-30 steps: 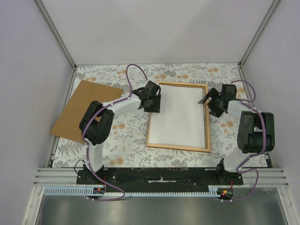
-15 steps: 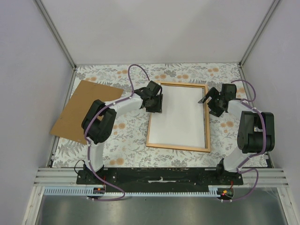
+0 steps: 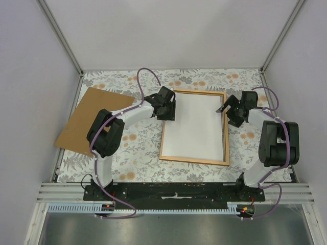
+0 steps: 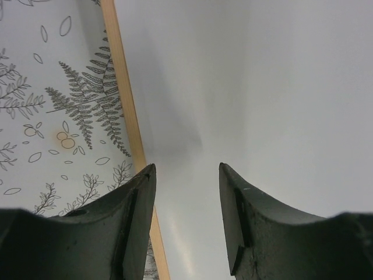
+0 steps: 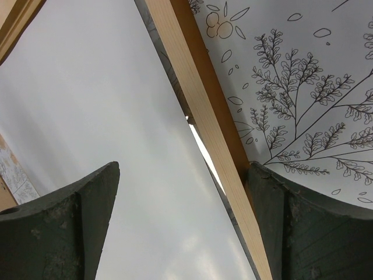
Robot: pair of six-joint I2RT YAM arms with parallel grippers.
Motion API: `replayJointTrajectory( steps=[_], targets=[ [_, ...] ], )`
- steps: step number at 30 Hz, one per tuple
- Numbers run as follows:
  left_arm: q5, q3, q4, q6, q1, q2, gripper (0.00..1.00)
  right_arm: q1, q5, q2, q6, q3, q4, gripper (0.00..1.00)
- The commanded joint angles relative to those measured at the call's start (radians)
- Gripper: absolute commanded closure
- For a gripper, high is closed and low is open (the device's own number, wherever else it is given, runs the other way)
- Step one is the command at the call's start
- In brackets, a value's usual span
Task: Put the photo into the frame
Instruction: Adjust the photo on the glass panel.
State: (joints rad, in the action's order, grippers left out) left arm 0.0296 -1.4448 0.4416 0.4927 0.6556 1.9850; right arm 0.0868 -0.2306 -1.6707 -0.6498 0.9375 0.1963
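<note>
Left of the frame (image 3: 194,161), well apart from it: one brown backing board (image 3: 89,120), flat on the floral tablecloth (image 3: 138,148). At the frame's left rail, near its far corner: left gripper (image 4: 186,175), fingers apart with nothing between them, one above the rail, the other above the photo (image 3: 196,125); contact cannot be told. Inside the frame: the photo, flat, plain white back up, filling the opening. At the frame's right rail, near its far corner: right gripper (image 5: 183,169), jaws spread wide, straddling the rail, gripping nothing.
</note>
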Motion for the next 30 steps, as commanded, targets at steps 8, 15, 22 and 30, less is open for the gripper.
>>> replayJointTrajectory(
  steps=[8,15,22,30],
  targets=[
    [0.006,0.014,-0.015,-0.022,-0.024,-0.041,0.45,-0.007,0.005,-0.008,0.015,0.035,-0.014,0.02],
    [-0.019,0.026,-0.030,-0.019,-0.025,-0.025,0.45,-0.007,0.004,-0.006,0.012,0.034,-0.014,0.02],
    [-0.049,0.030,-0.047,-0.013,-0.024,-0.008,0.45,-0.007,0.004,-0.007,0.010,0.034,-0.015,0.02],
    [-0.074,0.029,-0.055,-0.002,-0.024,0.003,0.45,-0.007,0.002,-0.008,0.010,0.035,-0.017,0.02]
  ],
)
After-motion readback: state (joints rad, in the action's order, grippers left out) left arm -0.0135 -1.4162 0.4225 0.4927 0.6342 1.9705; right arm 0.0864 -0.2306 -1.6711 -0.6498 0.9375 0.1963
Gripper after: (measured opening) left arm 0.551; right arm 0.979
